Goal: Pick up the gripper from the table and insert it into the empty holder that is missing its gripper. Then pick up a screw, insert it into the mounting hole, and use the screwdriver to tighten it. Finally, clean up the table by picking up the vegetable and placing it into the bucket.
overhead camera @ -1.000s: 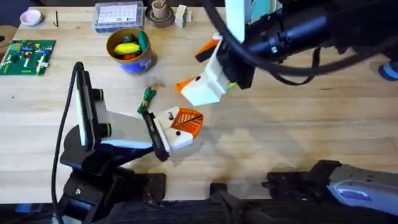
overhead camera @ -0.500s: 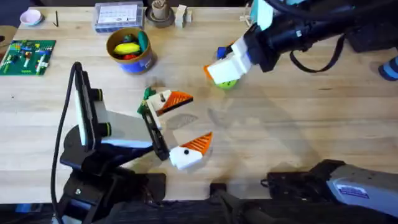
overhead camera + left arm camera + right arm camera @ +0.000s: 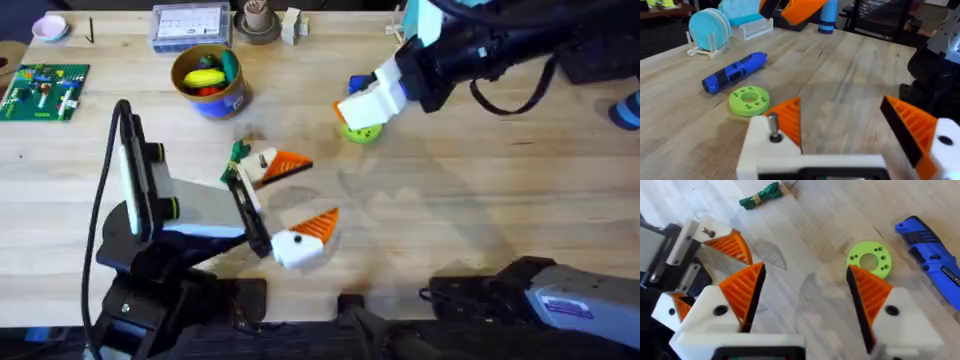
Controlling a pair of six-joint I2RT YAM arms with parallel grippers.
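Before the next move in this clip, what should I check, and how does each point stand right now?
1. Right tool open and empty: ok.
2. Screwdriver lying free on the table beside the green disc: ok.
3. Left tool open, holding nothing: ok.
4. Vegetable inside the bucket: not ok, it lies on the table near the left tool.
5. Screw seated and tightened in the mounting hole: cannot tell.

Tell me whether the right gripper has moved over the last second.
Yes. The right gripper went from mid-table away from the bases, toward the green disc, which stayed put.
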